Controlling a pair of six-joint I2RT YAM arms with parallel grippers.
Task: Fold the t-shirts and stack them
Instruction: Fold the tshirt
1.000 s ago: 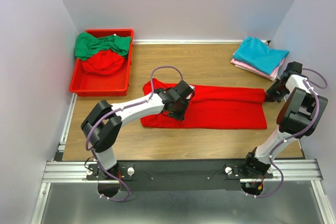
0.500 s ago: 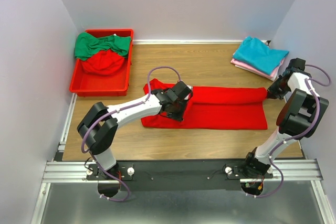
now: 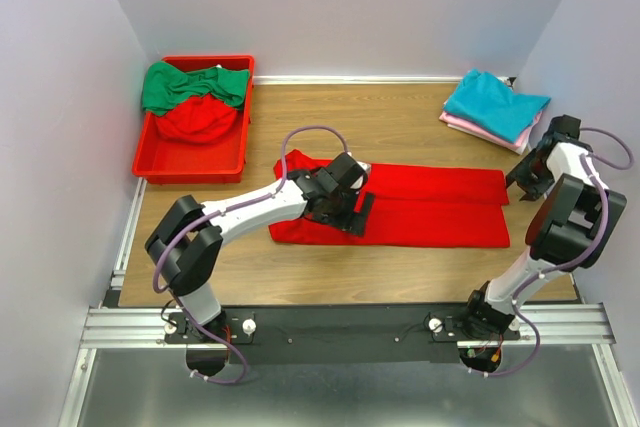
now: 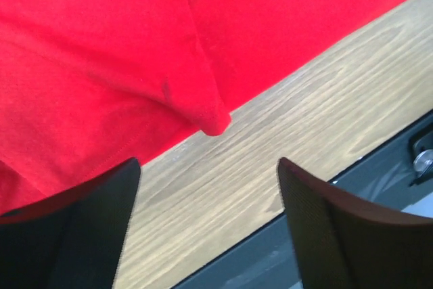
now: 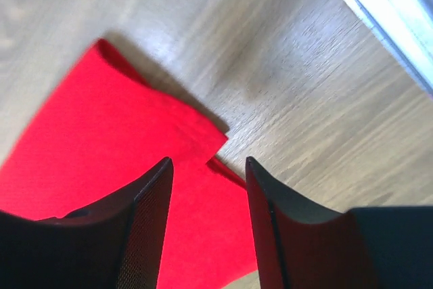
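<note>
Red cloth spreads across the middle of the wooden table (image 3: 400,127): the red t-shirt (image 3: 430,209), folded into a long band lying left to right. The left arm (image 3: 250,212) reaches forward and rightward from its base, elbow bent, wrist low over the band's left part. The left gripper (image 3: 352,209) stands wide, its fingers (image 4: 81,228) holding nothing, with the shirt's near hem and bare wood showing between them. The right arm (image 3: 565,227) rises steeply and folds down at the table's right edge. The right gripper (image 3: 521,180) hangs at the band's right end, jaws partly apart over a folded corner, gripping nothing. A teal t-shirt (image 3: 495,102) tops a pink t-shirt (image 3: 462,127) far right, and a green t-shirt (image 3: 190,85) lies in a red bin (image 3: 195,165) far left
</note>
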